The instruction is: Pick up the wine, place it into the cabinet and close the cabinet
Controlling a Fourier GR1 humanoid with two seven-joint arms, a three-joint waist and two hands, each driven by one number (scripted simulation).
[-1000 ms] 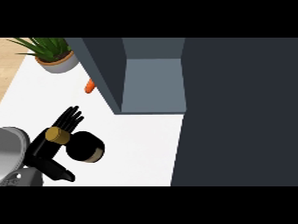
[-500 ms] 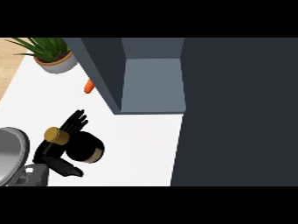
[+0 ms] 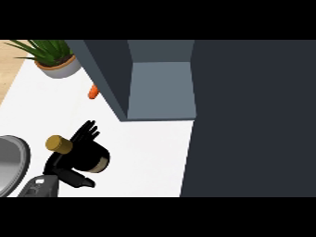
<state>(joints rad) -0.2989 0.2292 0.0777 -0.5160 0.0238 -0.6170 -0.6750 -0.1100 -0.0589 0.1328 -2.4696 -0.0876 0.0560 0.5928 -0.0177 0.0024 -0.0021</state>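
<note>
hand (image 3: 78,150) nearer, one wine (image 3: 88,155)

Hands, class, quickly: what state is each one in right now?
Left hand: open beside the wine bottle.
Right hand: not in view.

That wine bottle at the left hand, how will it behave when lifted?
The wine bottle looks rigid, so it likely won't flex in the left hand. Its smooth dark body may slip. Round and narrowing to a gold-capped neck, it would probably tip easily and roll if laid down.
</note>
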